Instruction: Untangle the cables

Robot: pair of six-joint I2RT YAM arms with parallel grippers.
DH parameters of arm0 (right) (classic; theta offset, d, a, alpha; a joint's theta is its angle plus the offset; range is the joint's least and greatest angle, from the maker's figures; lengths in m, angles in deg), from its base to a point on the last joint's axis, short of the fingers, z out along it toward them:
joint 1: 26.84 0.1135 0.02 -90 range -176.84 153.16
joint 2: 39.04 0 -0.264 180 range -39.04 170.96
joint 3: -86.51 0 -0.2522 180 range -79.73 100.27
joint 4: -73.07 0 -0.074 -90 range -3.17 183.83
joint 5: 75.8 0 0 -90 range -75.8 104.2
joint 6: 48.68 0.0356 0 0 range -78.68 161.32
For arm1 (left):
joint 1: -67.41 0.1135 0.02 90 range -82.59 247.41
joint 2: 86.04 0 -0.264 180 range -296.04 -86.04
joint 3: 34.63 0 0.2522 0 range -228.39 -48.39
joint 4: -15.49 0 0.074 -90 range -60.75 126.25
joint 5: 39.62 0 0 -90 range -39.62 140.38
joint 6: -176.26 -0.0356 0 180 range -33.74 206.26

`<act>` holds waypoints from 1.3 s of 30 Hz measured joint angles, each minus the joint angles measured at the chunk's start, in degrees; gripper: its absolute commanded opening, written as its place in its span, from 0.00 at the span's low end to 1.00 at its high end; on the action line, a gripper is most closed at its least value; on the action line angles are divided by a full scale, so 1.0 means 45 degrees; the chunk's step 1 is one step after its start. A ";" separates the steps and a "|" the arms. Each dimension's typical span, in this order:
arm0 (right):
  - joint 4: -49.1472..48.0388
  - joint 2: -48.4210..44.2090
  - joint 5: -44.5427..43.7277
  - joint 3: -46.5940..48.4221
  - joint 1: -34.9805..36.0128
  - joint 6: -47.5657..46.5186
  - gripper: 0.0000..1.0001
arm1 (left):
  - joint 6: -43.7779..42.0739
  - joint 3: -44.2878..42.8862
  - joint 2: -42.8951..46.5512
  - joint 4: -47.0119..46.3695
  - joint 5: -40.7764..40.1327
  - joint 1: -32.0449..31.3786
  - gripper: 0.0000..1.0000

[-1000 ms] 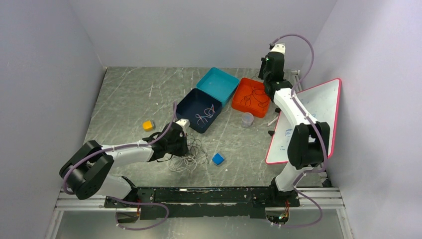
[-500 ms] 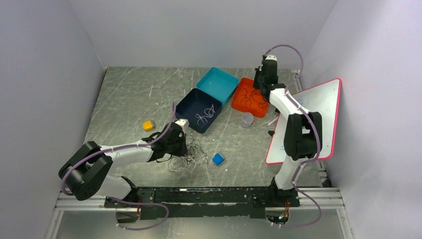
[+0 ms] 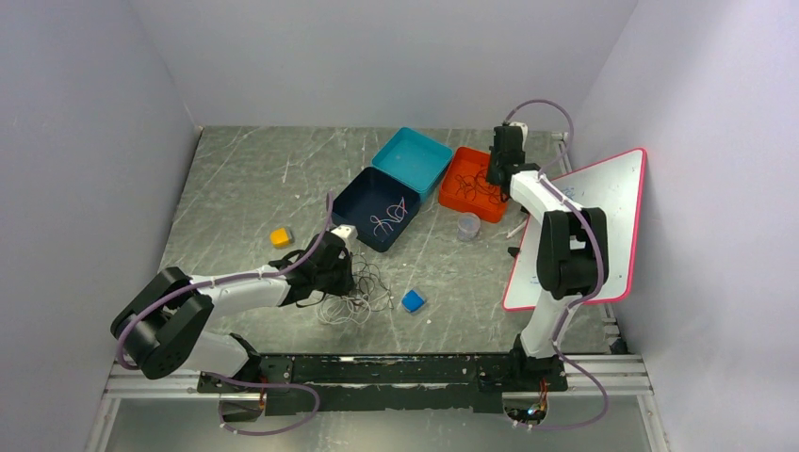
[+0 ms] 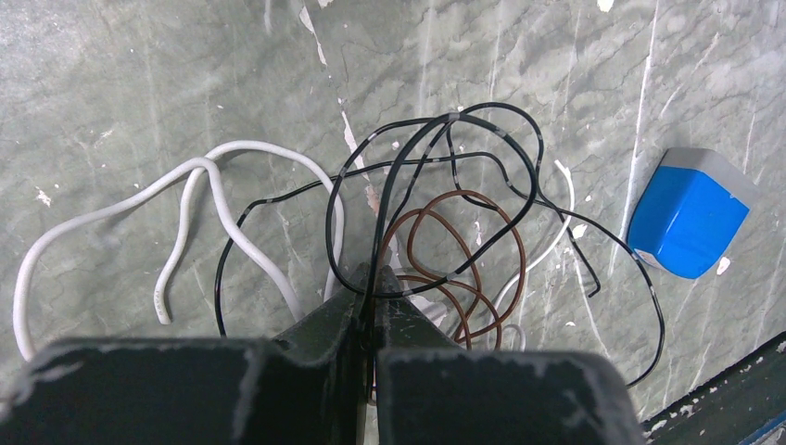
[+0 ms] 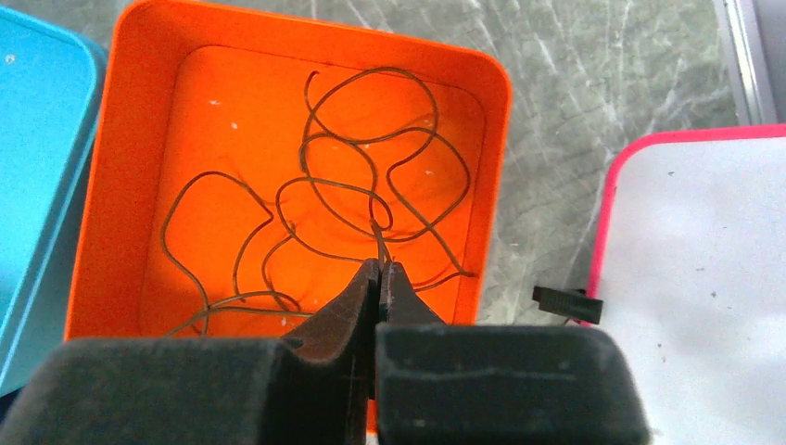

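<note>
Black cable, 1, clamped in L gripper; R gripper clamps 1 dark cable in orange tray.

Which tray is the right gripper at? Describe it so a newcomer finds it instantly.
Find the pink-edged whiteboard on the table's right side; the orange tray sits just left of its far end. It is the rightmost of three trays, beside a teal tray and a navy tray, and alone holds a looping thin dark cable, pinched by the right gripper.
</note>
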 measured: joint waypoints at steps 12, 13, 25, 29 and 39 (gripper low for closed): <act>-0.0053 0.1093 0.0797 0.0845 -0.0209 -0.0525 0.00 | 0.0087 0.0000 -0.0005 0.0010 0.0000 0.0000 0.07; -0.0097 0.1287 0.0865 0.0957 -0.0209 -0.0563 0.00 | 0.0087 0.0000 -0.0005 0.0019 0.0000 0.0000 0.07; -0.0661 0.2730 0.1763 0.1486 -0.0214 -0.0763 0.25 | 0.0146 0.0000 0.0126 0.0204 -0.0102 0.0000 0.07; -0.0913 0.1841 0.1763 0.1253 -0.0214 -0.0816 0.40 | 0.0180 0.0000 0.0126 0.0223 -0.0102 0.0000 0.07; -0.1389 -0.0092 0.1486 0.1030 -0.0223 -0.1001 0.53 | 0.0180 -0.0068 0.0044 0.0243 -0.0102 0.0000 0.08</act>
